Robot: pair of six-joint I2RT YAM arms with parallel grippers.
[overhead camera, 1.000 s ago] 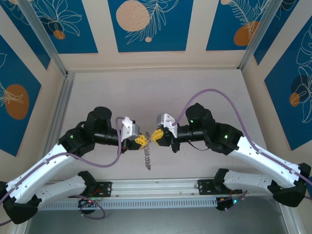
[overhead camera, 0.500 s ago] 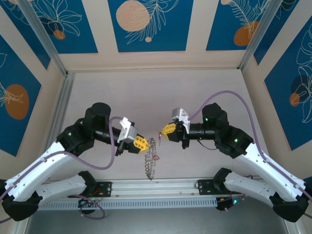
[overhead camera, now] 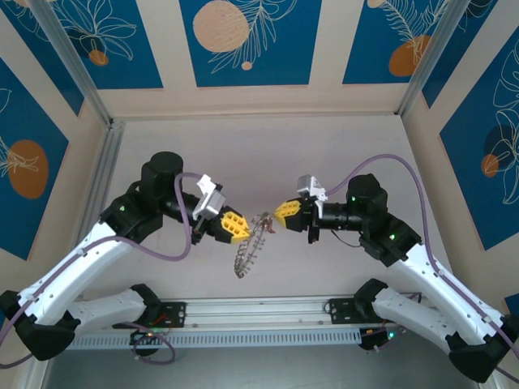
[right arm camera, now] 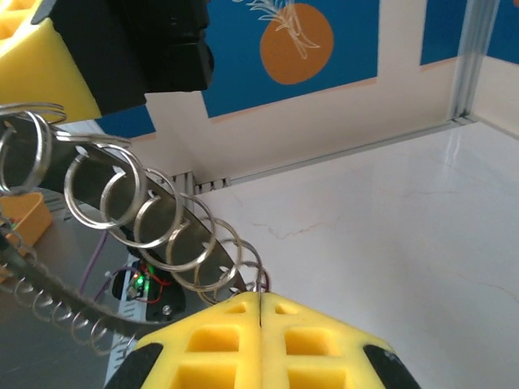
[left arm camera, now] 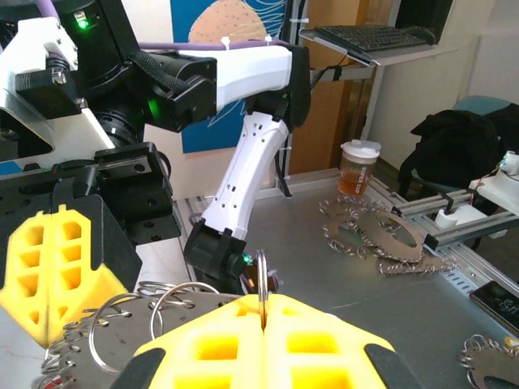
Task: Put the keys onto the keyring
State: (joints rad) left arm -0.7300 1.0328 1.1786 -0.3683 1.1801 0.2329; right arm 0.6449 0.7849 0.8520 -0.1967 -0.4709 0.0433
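Note:
The keyring (overhead camera: 250,246), a flat silvery band, hangs tilted between my two grippers above the table. Its edge is fringed with the keys (right arm camera: 173,243), which look like small wire loops. My left gripper (overhead camera: 245,230) is shut at the bunch's upper end. In the left wrist view its yellow fingertips (left arm camera: 262,312) pinch a thin silvery ring (left arm camera: 262,277) seen edge-on. My right gripper (overhead camera: 278,215) faces it from the right and is shut as well. Its fingertips (right arm camera: 259,298) clamp a small, thin piece separate from the fringe.
A metal rail (overhead camera: 259,311) runs along the near edge between the arm bases. Frame posts and patterned panels wall in the table (overhead camera: 268,154) on three sides. Outside the cell, a bench holds more fringed metal rings (left arm camera: 381,239) and a cup (left arm camera: 359,166).
The grippers, tip to tip a second ago, have drawn apart. The right one backed off to the right. The hanging bunch has swung up to a tilt between them.

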